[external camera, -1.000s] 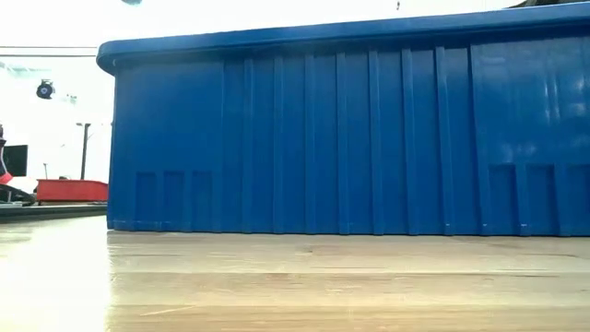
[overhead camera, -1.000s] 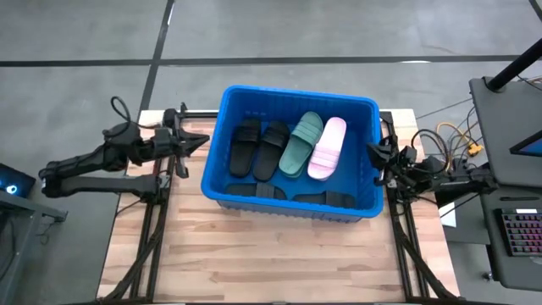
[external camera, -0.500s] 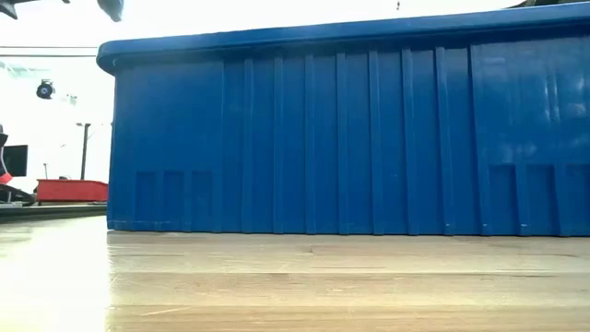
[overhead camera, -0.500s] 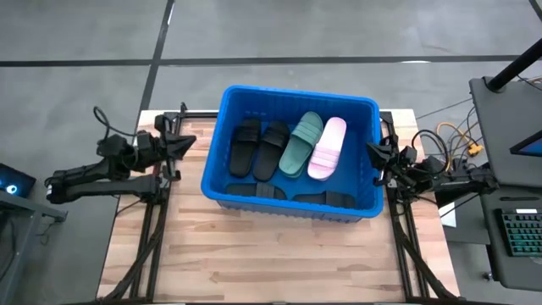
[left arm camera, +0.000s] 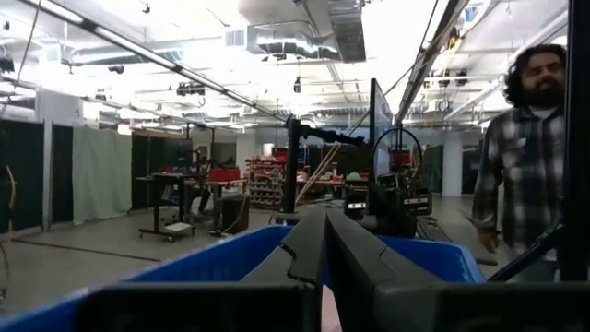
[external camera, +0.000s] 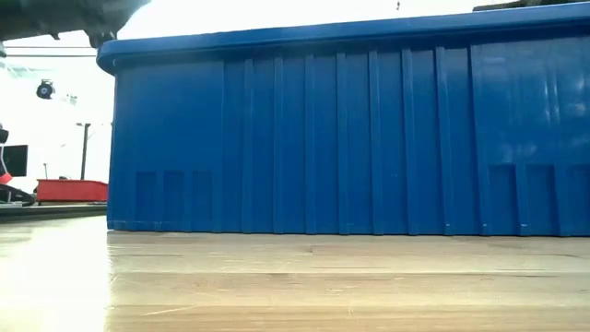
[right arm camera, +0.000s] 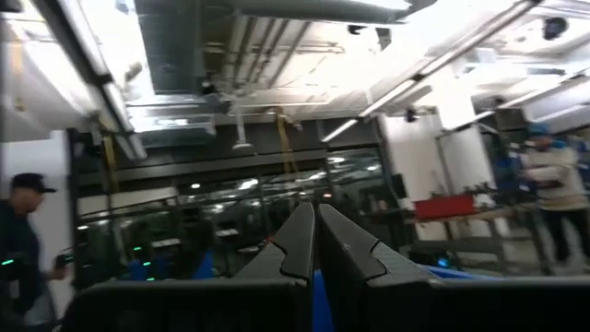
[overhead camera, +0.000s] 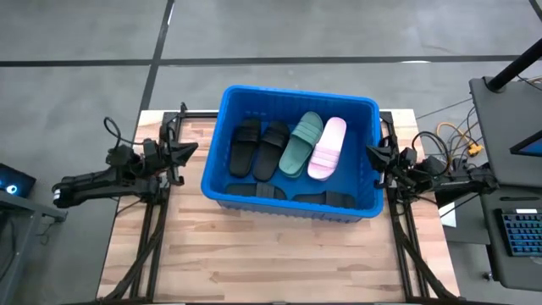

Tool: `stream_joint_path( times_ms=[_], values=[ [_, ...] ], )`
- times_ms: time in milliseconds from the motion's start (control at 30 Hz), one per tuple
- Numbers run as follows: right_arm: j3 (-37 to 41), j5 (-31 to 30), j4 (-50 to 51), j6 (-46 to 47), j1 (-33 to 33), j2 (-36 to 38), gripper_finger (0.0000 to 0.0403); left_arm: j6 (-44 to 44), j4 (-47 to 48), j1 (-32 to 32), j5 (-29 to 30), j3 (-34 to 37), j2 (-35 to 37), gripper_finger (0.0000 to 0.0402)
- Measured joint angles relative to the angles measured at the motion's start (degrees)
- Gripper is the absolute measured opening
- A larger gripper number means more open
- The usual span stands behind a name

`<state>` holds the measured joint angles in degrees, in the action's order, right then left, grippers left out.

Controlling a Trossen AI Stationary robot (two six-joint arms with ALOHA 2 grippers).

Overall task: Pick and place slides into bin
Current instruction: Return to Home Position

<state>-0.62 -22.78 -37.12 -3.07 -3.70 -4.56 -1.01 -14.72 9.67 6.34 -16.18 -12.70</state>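
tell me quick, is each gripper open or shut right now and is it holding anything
Left gripper: shut, holding nothing, left of the bin.
Right gripper: shut, holding nothing, at the bin's right side.

The wooden bench (overhead camera: 279, 254) stands on a grey floor (overhead camera: 85, 34). Beyond its right edge are a dark desk (overhead camera: 508, 110), a keyboard (overhead camera: 518, 233) and loose cables (overhead camera: 453, 135). Farther off, a person in a plaid shirt (left arm camera: 530, 175) stands, and a red tray (external camera: 72, 190) rests beyond the bench's left edge.
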Motion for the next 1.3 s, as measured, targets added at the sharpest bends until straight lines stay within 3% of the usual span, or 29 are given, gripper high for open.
stream_joint_path(
  times_ms=[300, 567, 1300],
  values=[
    [0.00, 6.35, 2.07, 2.18, 0.00, 0.02, 0.0008, 1.75, -1.45, -0.02, -1.41, 8.69, 6.84, 0.0000],
    [0.00, 9.76, 10.07, 8.15, -0.02, -0.09, 0.0008, 5.17, -4.29, -0.02, -2.75, 14.95, 10.99, 0.0000],
    [-0.61, 11.95, 18.60, 6.05, 0.02, 0.07, 0.0008, 4.90, -1.55, -0.02, -7.63, 15.47, 3.95, 0.0000]
  ],
)
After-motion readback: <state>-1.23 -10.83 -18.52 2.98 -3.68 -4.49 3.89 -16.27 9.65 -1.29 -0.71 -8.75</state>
